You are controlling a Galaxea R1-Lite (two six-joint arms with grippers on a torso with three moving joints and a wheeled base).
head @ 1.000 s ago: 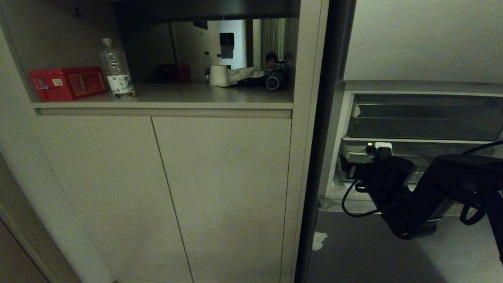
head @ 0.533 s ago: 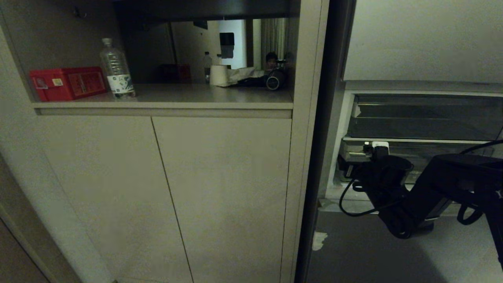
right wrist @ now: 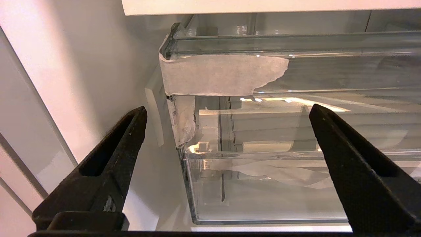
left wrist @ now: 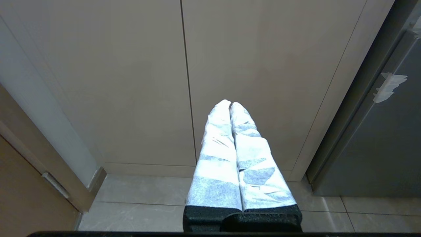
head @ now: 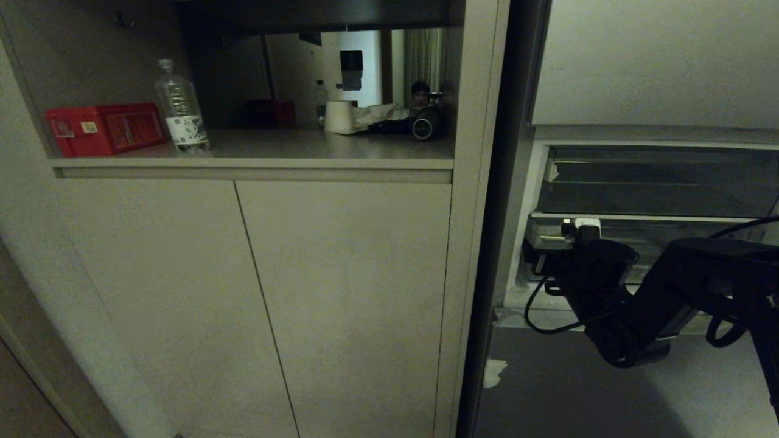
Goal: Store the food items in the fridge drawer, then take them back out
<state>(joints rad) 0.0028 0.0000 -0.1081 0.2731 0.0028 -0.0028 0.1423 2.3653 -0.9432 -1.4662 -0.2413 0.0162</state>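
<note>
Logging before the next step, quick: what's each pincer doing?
Left pincer: closed, empty, by the cabinet doors.
Right pincer: open, empty, facing the fridge drawer.

Not much going on here tbh. The right gripper has crept a tiny bit up and to the left in the head view since a second ago, edging closer to the front left corner of the fridge drawer. The loop of black cable hanging under the wrist shifted along with it. That's the only thing that moved.
</note>
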